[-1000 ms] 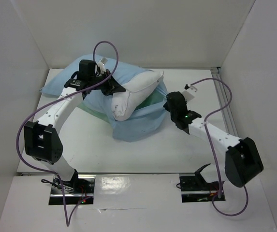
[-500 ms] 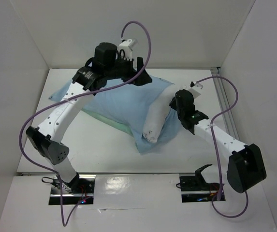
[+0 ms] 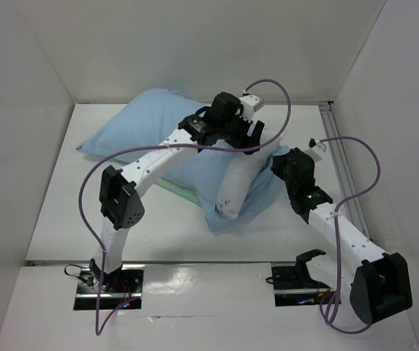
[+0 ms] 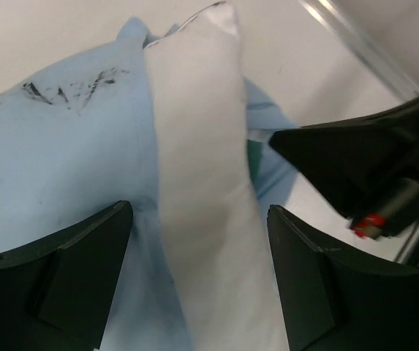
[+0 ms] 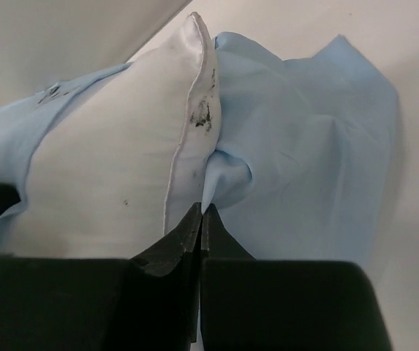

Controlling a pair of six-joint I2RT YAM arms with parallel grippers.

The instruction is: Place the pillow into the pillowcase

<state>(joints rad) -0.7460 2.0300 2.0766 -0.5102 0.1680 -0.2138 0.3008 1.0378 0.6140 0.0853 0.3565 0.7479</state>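
**Pillow insertion, part-way done.** The large, plump white fabric pillow is shown lying on the white table. Most of its length is judged to be inside the thin, limp light-blue cloth pillowcase (a sea-green edge shows under the near side), while one white end protrudes from the mouth toward the arm bases. The left gripper is held above the exposed white strip with its fingers spread wide and nothing between them. The right gripper is seen with its fingers pressed together, and a bunched fold of blue cloth is drawn to their tips just beside the pillow's seam. The fold is judged to be pinched, though the cloth inside the jaws is hidden. Several failures can be foreseen. Because the pillowcase is held at one point only, a pull could slide the thin fold out of the closed tips, and the mouth would be dropped. Because the pillow is unrestrained, it could be dragged along with the cloth instead of being sleeved, so that the exposed end is left out. Slack cloth is gathered beside and under the protruding end, where it could be trapped and bunch rather than slide over the corner. The two grippers are placed near each other (the right one fills the edge of the left wrist view), so contact between them is to be guarded against if either is swung across the pillow.
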